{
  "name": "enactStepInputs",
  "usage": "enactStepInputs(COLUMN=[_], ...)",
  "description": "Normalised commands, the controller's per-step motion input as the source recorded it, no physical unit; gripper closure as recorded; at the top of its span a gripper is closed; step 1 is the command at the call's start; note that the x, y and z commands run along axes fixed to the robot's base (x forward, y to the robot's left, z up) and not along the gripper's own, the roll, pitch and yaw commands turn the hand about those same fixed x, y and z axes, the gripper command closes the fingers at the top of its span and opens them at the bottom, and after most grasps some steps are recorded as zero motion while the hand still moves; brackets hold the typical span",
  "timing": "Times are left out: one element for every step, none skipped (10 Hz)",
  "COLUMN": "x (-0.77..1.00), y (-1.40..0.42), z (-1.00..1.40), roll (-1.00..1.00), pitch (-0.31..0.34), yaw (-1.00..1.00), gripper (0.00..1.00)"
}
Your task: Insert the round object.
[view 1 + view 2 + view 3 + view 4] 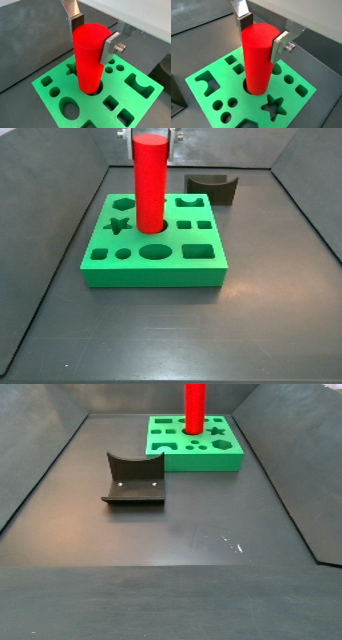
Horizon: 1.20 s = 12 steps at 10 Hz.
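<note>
The round object [88, 65] is a tall red cylinder standing upright with its lower end over the round hole of the green block [90, 107], a little to one side and not yet in it. It shows in both wrist views [256, 65] and both side views [148, 188] [194, 409]. My gripper [92, 39] is at the cylinder's top, with one silver finger pressed against each side [260, 37]. It is shut on the cylinder. The green block [251, 102] has several other shaped holes, a star among them. The block lies on the dark floor [154, 273] [201, 462].
The fixture [214, 186], a dark bracket with a curved notch, stands on the floor apart from the green block [134, 479]. Dark walls enclose the floor on the sides and back.
</note>
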Motion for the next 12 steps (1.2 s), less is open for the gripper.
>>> enactStepInputs(x=[0.12, 0.09, 0.19, 0.34, 0.20, 0.06, -0.11, -0.13, -0.16, -0.23, -0.06, 0.00], y=[0.09, 0.00, 0.00, 0.00, 0.00, 0.00, 0.00, -0.03, -0.04, -0.13, -0.07, 0.00], z=[-0.12, -0.23, -0.29, -0.35, -0.31, -0.27, -0.14, -0.14, -0.18, -0.17, -0.28, -0.32], roll=[0.01, 0.03, 0.04, 0.06, 0.03, 0.02, 0.00, 0.00, 0.02, 0.07, 0.09, 0.04], pitch=[0.067, 0.000, 0.000, 0.003, 0.000, -0.097, -0.244, -0.326, -0.377, -0.413, -0.280, -0.084], yaw=[0.00, 0.00, -0.01, -0.04, -0.05, -0.02, -0.10, -0.10, -0.07, -0.08, -0.04, -0.01], gripper=[1.00, 1.00, 1.00, 1.00, 1.00, 1.00, 1.00, 1.00, 1.00, 1.00, 1.00, 1.00])
